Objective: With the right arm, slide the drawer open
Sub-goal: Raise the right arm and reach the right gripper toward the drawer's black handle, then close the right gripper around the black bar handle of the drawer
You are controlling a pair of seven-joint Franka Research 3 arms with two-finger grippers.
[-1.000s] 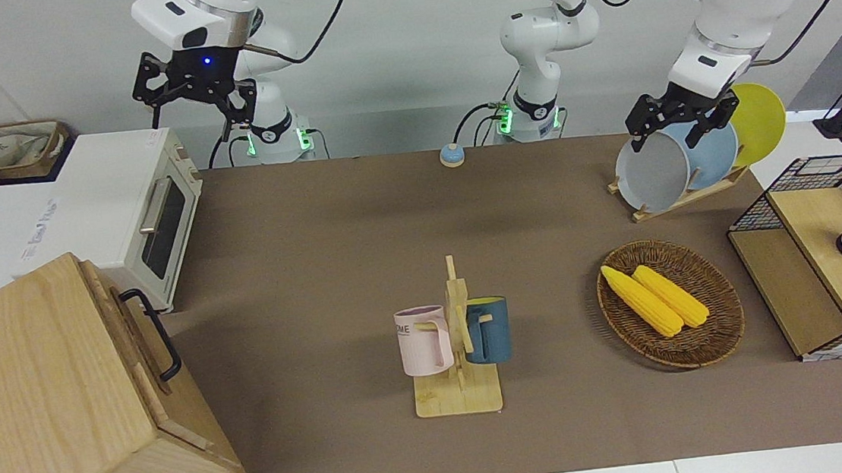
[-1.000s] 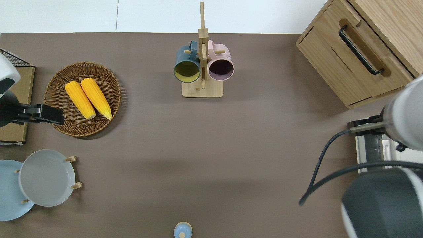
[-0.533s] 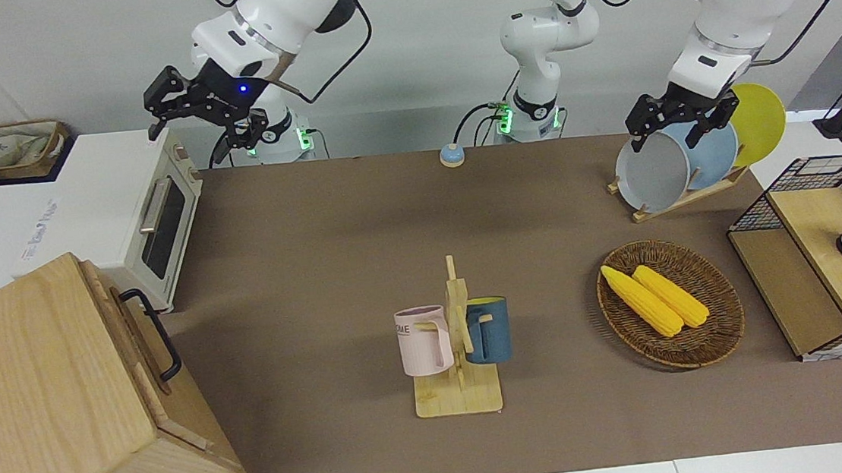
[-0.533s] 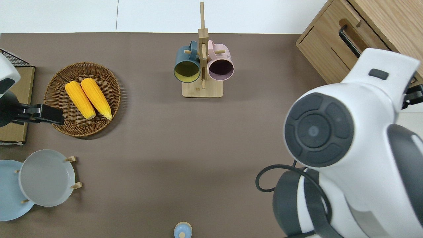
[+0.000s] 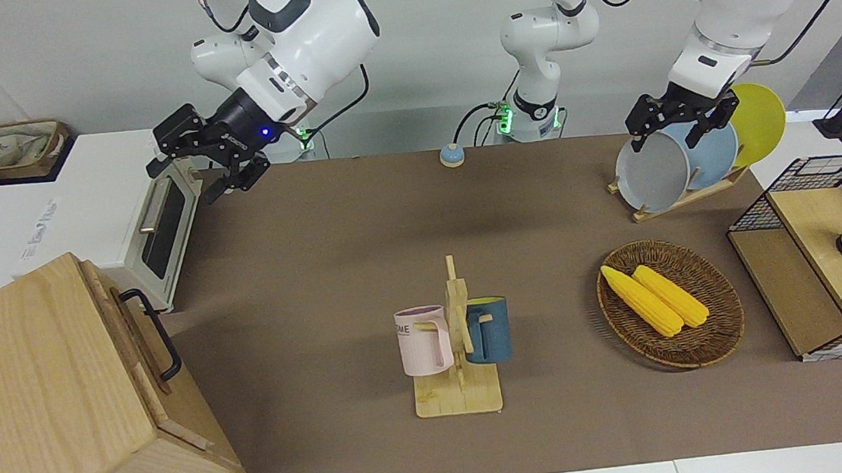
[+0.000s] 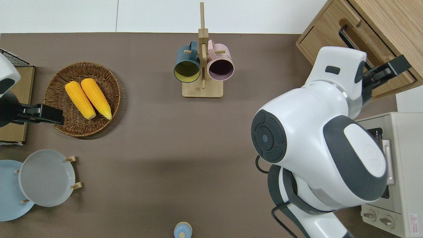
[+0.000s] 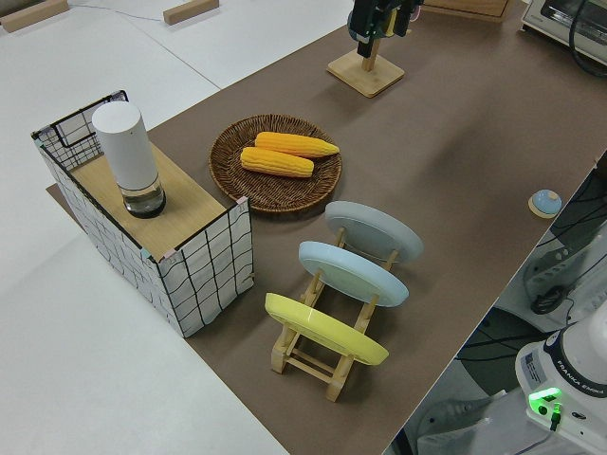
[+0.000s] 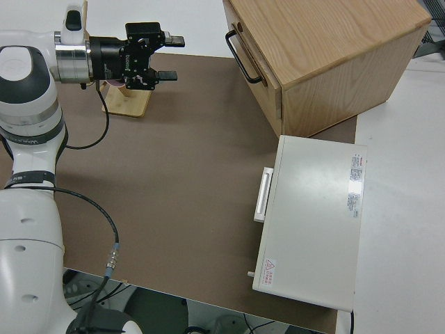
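We see the jaws of the right gripper (image 5: 206, 177) standing wide apart with nothing between them, the two black fingers (image 8: 170, 58) pointing level toward the drawer (image 6: 360, 59) and apart from it. The right arm (image 6: 317, 138) reaches out from the robots' edge of the table (image 5: 333, 275), a blue light glowing at its wrist, and in the overhead view the gripper hangs over the cabinet's front, close to the black bar handle (image 8: 240, 59). The drawer sits closed, flush in the front of the light-wood cabinet (image 5: 47, 406), which stands at the right arm's end of the table, farther from the robots than the white toaster oven (image 8: 309, 216) just beside it. Toward the middle of the table a wooden mug stand (image 5: 461, 385) carries a pink mug (image 5: 422, 341) and a blue mug (image 5: 489, 330). Toward the left arm's end lies a wicker basket (image 5: 719, 332) with two corn cobs (image 5: 655, 297), and nearer to the robots a plate rack (image 7: 327, 351) holds upright plates. The wood-and-wire-mesh box (image 7: 161, 242) stands at that end of the table with a white cylinder (image 7: 126, 156) on top. The left arm is parked, and the jaws of its left gripper (image 5: 674, 119) stand wide open.
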